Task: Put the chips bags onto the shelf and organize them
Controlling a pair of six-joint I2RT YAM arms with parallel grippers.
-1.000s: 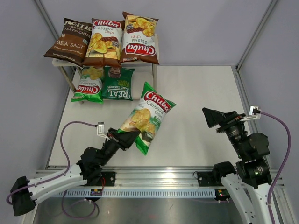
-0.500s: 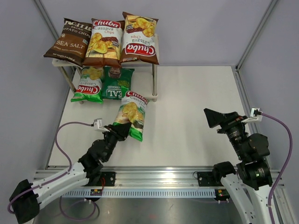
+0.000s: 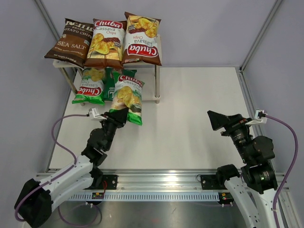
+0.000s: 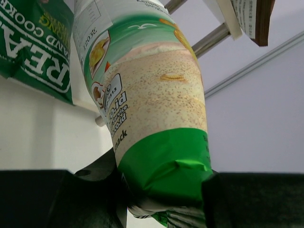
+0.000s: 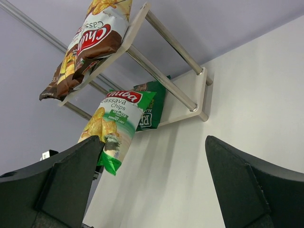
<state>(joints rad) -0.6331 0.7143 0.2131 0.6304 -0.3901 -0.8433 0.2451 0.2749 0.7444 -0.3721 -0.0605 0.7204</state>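
**Green in the air: held Chuba bag (image 3: 127, 97) hangs at the front of the shelf (image 3: 156, 81)**

Down at the near edge, the left gripper (image 3: 118, 118) is clamped narrow on the bottom seam of that green bag. The wrist view shows both fingers pinching the crumpled green end, with the pack rising away from them. Over on the right, the right gripper (image 3: 216, 118) hangs with its jaws spread wide and nothing between them, above the white surface (image 3: 199, 95) and well apart from the shelf.

Farther out, the held bag is off the surface, logo end up, right in front of the lower tier. It covers most of the dark green REAL bag (image 3: 110, 84); whether the two touch, can't tell. Just left of that lies another green Chuba bag (image 3: 90, 85), its end hanging over the board's front edge.

Up top there are three across, side by side: the dark brown Sea Salt bag (image 3: 71, 42), a brown Chuba bag (image 3: 105, 42), and a second brown Chuba bag (image 3: 141, 40) with its logo at the near end.
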